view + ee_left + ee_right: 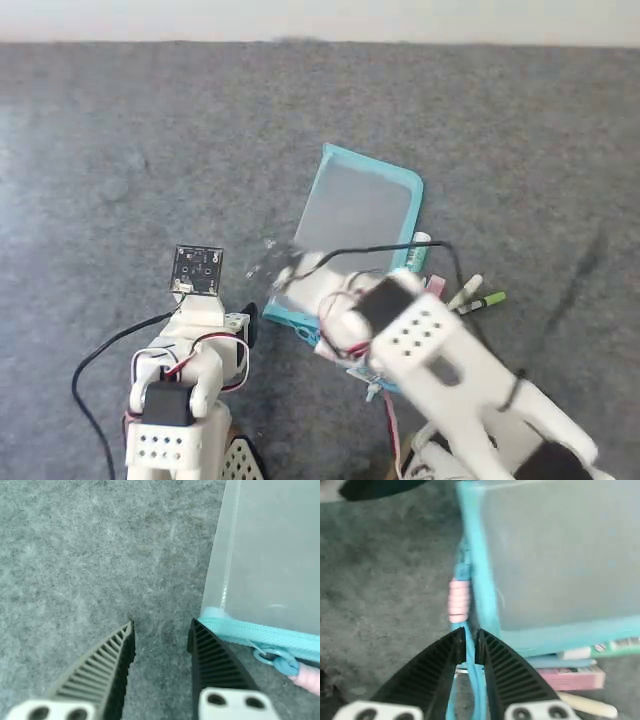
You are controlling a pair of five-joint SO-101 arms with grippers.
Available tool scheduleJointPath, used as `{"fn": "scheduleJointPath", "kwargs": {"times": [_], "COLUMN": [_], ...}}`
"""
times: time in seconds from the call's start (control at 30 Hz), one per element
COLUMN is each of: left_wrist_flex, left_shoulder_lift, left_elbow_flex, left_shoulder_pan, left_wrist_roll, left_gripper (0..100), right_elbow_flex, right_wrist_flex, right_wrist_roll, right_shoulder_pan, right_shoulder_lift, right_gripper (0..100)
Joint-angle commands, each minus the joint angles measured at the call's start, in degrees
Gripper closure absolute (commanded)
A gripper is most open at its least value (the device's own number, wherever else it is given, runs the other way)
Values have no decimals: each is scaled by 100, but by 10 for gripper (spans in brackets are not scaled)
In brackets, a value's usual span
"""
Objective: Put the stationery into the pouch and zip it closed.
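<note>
Pouch [360, 205] mid-table, pens [478, 296] poking out right | right gripper [470, 639] nearly shut above zip cord [481, 700], likely for pulling | left gripper [161, 632] spread apart by near-left corner, seemingly to steady it

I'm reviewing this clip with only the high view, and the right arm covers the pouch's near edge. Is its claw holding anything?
Observer: No. Its wrist view shows the right claw nearly shut above the teal pull cord, next to a pink bead on that cord.
Operator: And the left claw?
Observer: The left claw is open over bare carpet, beside a corner of the pouch, and holds nothing.
Operator: Is the stationery in yet?
Observer: No. A pink block and a cream pen lie outside, along the pouch's edge.
</note>
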Motion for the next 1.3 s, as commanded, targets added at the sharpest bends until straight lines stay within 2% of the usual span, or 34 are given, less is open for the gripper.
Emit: {"fn": "scheduleJointPath", "kwargs": {"times": [0.0,0.13,0.37,0.57,0.73,1.03,1.27], "left_wrist_flex": [18,18,18,18,18,18,18], "left_shoulder_lift": [-9,-9,-9,-9,-9,-9,-9], "left_elbow_flex": [-48,-48,-48,-48,-48,-48,-48], "left_shoulder_pan": [-35,-35,-35,-35,-35,-35,-35], "left_wrist_roll": [44,44,44,44,44,44,44], "left_gripper": [829,829,829,829,829,829,829], "right_elbow_flex": [-352,-360,-352,-352,-352,-352,255], "right_wrist_flex": [22,-57,-136,-655,-1077,-1059,-1429], "right_wrist_roll": [-220,-360,-360,-580,-598,-607,-554], "right_shoulder_pan": [-277,-400,-1112,-919,-708,-549,-549], "right_shoulder_lift": [101,233,620,1218,1525,1912,1912], "right_gripper": [950,950,930,826,829,829,829]}}
